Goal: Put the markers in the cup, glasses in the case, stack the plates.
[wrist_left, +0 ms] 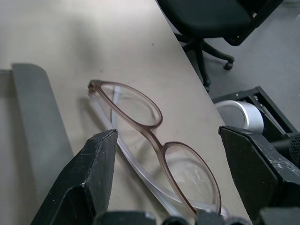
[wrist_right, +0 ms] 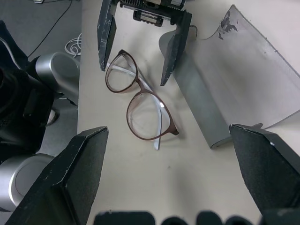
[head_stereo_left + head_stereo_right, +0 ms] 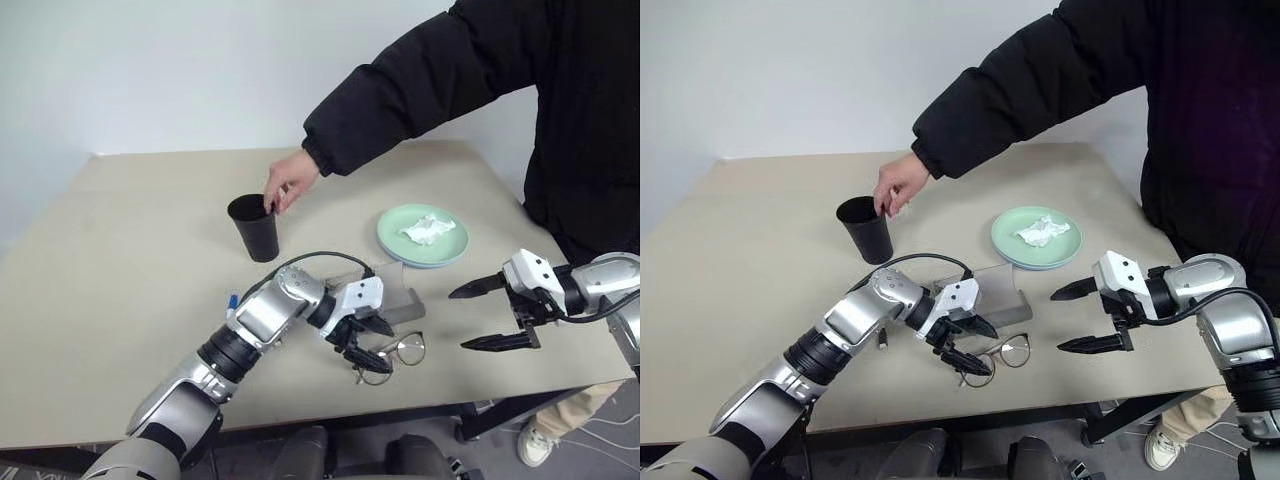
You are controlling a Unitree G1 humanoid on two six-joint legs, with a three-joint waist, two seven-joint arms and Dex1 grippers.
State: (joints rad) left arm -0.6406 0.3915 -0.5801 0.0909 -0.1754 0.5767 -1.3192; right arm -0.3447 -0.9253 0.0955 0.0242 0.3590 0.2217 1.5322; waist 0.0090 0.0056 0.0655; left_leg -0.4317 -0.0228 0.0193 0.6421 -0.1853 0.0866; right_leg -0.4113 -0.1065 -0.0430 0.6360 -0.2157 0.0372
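**Left eye view: left claw straddling glasses**

Left claw open, fingers either side of the glasses at lower centre on the table, lined up to grasp. Case open just behind. Right claw open, empty, waiting lower right. Person's hand on cup, centre.

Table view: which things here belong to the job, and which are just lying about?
Job things:
glasses
case

Lying about:
cup
green plate
blue-tipped marker
tissue on the plate
person's hand at the cup
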